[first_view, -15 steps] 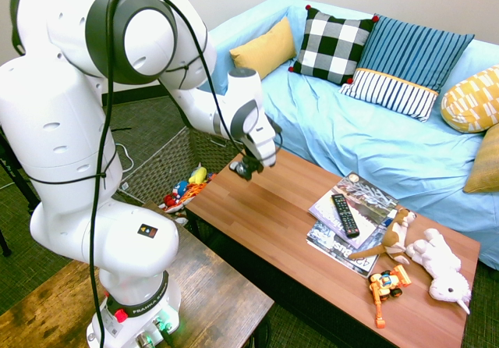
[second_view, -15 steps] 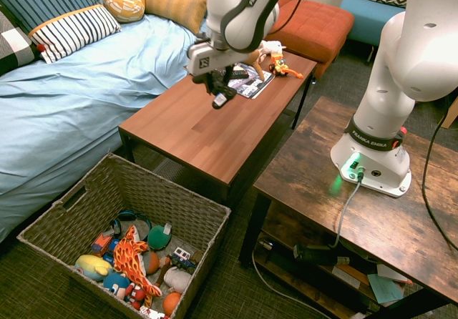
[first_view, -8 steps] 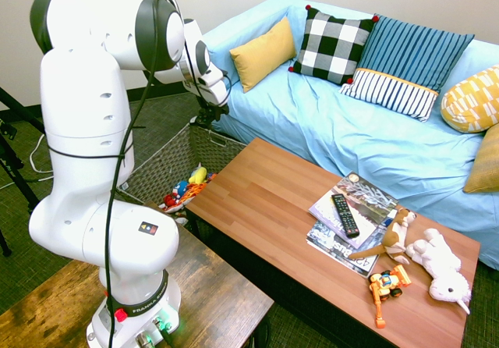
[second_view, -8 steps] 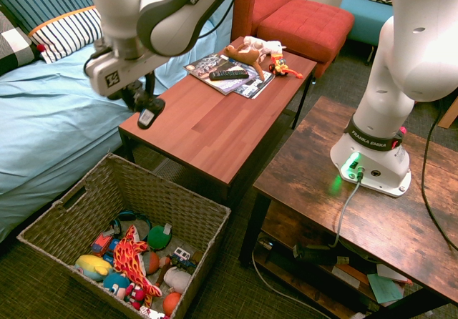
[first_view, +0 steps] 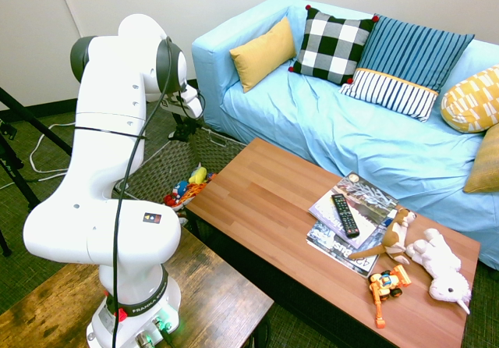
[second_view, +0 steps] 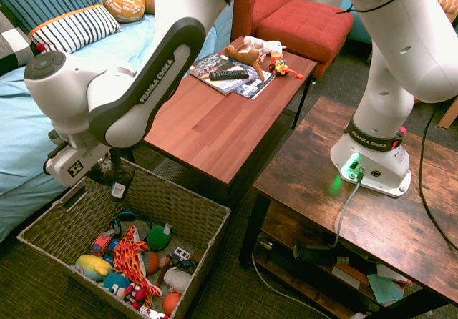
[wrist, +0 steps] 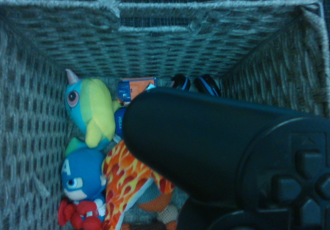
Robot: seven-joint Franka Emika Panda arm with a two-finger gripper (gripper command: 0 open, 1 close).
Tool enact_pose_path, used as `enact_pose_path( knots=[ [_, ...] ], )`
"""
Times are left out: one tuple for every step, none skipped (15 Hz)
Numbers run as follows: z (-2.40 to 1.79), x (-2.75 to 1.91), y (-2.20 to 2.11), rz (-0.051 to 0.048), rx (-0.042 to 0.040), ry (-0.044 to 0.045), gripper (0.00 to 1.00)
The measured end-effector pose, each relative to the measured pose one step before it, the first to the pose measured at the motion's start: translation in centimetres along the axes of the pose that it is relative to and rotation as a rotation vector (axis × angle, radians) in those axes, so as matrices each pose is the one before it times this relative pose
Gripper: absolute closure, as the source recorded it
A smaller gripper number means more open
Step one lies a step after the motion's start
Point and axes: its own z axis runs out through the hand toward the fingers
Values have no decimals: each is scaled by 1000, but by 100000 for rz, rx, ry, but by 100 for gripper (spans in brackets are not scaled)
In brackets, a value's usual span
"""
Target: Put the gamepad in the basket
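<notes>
The gripper (second_view: 107, 170) is closed on the black gamepad (wrist: 221, 152), holding it above the basket (second_view: 179, 203).

Wears smooth, glossy white casing along the arm (first_view: 109, 235), rounded at the joints and dotted with small oval recesses (second_view: 406, 49). Shows broad dark grey rings around the upper joints, plus a grey round cap (second_view: 44, 64) at the left of the second exterior view. Carries "FRANKA EMIKA" in pale letters on a dark grey forearm strip (second_view: 154, 83) and again on the dark collar (second_view: 372, 139) above the white base (second_view: 372, 172). Glows green beside the base sockets (second_view: 360, 172). Has a red knob (first_view: 122, 314), a small dark sticker (first_view: 152, 218) with a yellow mark, and a white-bodied gripper (second_view: 118, 183) with a black logo plate (second_view: 75, 168).
</notes>
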Motion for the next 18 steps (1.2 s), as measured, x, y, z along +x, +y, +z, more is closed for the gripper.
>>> enact_pose_path(
  knots=[
    [1765,-356,-205,-1090,-1407,-943,100],
    [1822,-488,-279,-1030,-1248,-1468,100],
    [1901,-477,-336,-896,-1136,-1155,100],
    [1669,-302,-348,-615,-784,-980,100],
    [1419,-111,-375,-355,-558,-1201,100],
    [1108,61,-350,-214,-743,-1365,100],
    [1041,186,-264,-308,-1230,-1446,100],
    [1129,193,-203,-168,-1391,-1467,100],
    [1351,172,-190,-267,-1401,-1363,100],
    [1226,167,-203,-332,-879,-1058,100],
    [1174,185,-157,-314,-778,-1027,100],
    [1115,181,-119,-213,-762,-496,100],
    [1076,214,-131,16,-681,-210,100],
    [976,125,-67,64,-708,-651,100],
    [783,33,-62,-291,-577,-1002,0],
    [411,-70,-152,-254,-682,-801,0],
    [61,-157,-271,-276,-240,-918,0],
    [-169,-107,-242,-436,430,-788,0]
  ],
)
